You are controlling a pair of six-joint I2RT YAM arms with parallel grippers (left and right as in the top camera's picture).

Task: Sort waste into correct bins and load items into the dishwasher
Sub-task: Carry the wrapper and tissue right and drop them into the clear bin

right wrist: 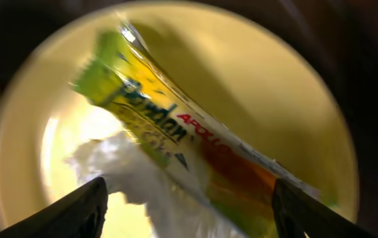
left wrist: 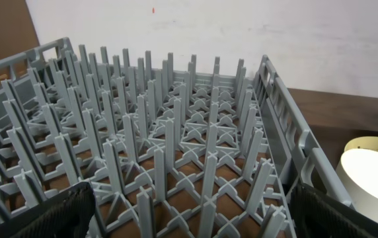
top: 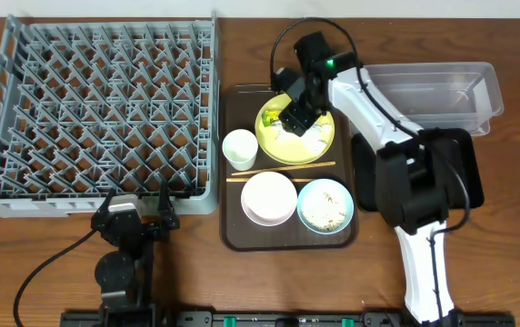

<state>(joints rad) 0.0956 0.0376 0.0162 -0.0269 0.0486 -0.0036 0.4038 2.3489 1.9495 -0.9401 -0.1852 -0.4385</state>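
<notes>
My right gripper (top: pixel 298 118) hangs open just above the round yellow-green plate (top: pixel 319 143). In the right wrist view the green-and-orange snack wrapper (right wrist: pixel 176 125) and crumpled white tissue (right wrist: pixel 143 182) lie on the plate (right wrist: pixel 268 86) between my open fingers (right wrist: pixel 189 211). On the brown tray stand a small white cup (top: pixel 239 149), a white bowl (top: pixel 268 198), a light-blue bowl (top: pixel 325 206) with rice, and chopsticks (top: pixel 278 171). My left gripper (top: pixel 137 213) is open and empty at the near edge of the grey dish rack (top: pixel 96 109), which also fills the left wrist view (left wrist: pixel 162 132).
The brown serving tray (top: pixel 233 232) sits right of the rack. A clear plastic tub (top: pixel 442 91) stands at the back right, a shallow black tray (top: pixel 465 182) in front of it under my right arm. The white cup's rim (left wrist: pixel 374 178) shows in the left wrist view.
</notes>
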